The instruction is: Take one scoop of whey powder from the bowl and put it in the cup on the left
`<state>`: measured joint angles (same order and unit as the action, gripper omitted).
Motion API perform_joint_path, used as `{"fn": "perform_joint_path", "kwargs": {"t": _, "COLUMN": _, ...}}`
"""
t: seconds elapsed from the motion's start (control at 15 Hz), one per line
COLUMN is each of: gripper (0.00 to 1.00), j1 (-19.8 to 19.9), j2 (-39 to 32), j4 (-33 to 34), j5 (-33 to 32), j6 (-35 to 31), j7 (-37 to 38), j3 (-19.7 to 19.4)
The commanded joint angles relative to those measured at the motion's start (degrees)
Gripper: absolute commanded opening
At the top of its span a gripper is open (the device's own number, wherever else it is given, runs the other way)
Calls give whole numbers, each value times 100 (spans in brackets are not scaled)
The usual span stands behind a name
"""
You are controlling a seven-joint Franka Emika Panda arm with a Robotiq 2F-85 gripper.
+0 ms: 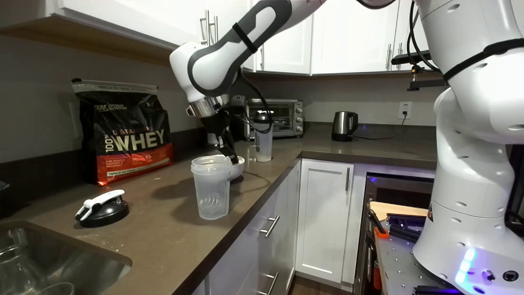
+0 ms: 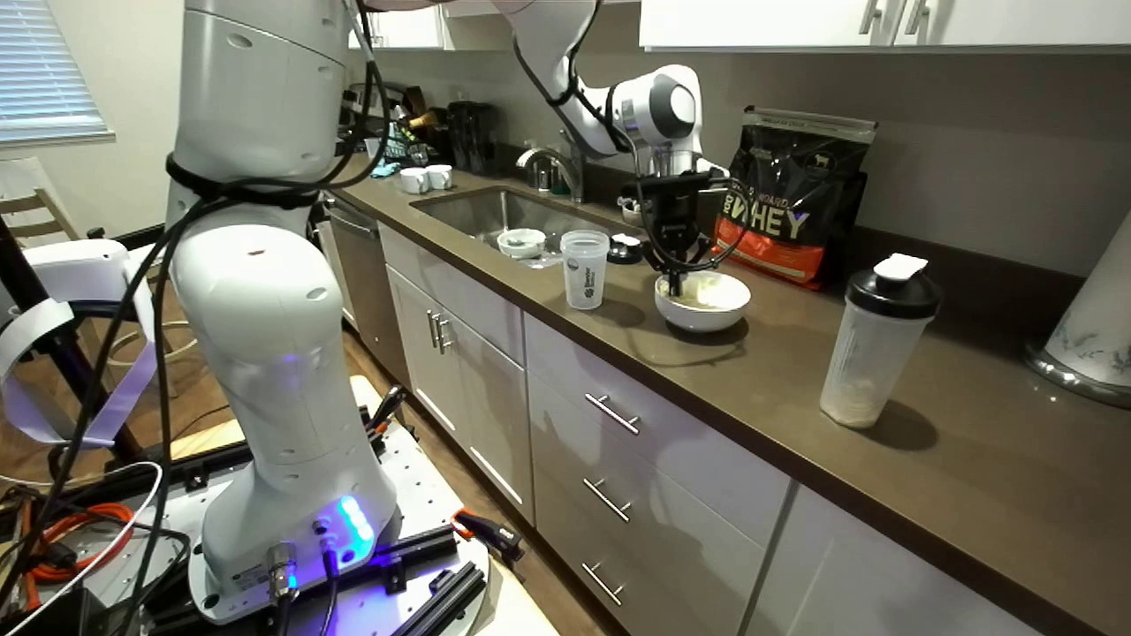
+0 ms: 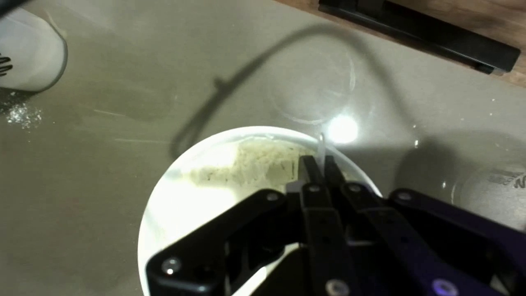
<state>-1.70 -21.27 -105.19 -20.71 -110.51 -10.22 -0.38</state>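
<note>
The shallow white bowl [image 1: 238, 169] holds pale powder and shows in an exterior view [image 2: 704, 319] and the wrist view [image 3: 158, 218]. My gripper [image 1: 234, 159] points down into the bowl, near the rim, as an exterior view [image 2: 676, 284] shows. In the wrist view my fingertips [image 3: 321, 166] are nearly together on a thin pale strip, the handle of the scoop [image 3: 321, 148]. The scoop's head is hidden. The tall clear cup [image 1: 211, 190] stands upright, lidless, beside the bowl on the sink side, also in an exterior view [image 2: 585, 269]; it shows faintly in the wrist view [image 3: 499, 185].
A lidded shaker bottle [image 2: 870, 362] with some powder stands on the bowl's other side. The whey bag [image 1: 129, 135] stands against the wall. A black lid [image 1: 104, 211] lies near the sink [image 1: 118, 262]. Wall cabinets hang above; the counter's front edge runs near the cup.
</note>
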Motion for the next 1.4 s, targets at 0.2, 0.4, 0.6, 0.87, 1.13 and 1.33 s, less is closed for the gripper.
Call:
{"fn": "perform_joint_path", "kwargs": {"t": 0.2, "gripper": 1, "j1": 250, "j2": -267, "j4": 490, "j5": 662, "j6": 455, "j7": -375, "j3": 54}}
{"fn": "perform_joint_path", "kwargs": {"t": 0.4, "gripper": 1, "j1": 332, "j2": -314, "j4": 577, "j5": 905, "j6": 501, "j7": -392, "j3": 52}}
{"fn": "perform_joint_path", "kwargs": {"t": 0.6, "gripper": 1, "j1": 398, "j2": -348, "j4": 630, "j5": 1117, "j6": 503, "j7": -384, "j3": 46}}
{"fn": "perform_joint_path", "kwargs": {"t": 0.87, "gripper": 1, "j1": 462, "j2": -375, "j4": 718, "j5": 1247, "j6": 541, "j7": -396, "j3": 30}}
{"fn": "perform_joint_path", "kwargs": {"t": 1.13, "gripper": 1, "j1": 481, "j2": -386, "j4": 822, "j5": 1240, "j6": 614, "j7": -405, "j3": 13}}
{"fn": "perform_joint_path", "kwargs": {"t": 1.33, "gripper": 1, "j1": 504, "j2": -404, "j4": 939, "j5": 1272, "j6": 787, "j7": -433, "j3": 14}}
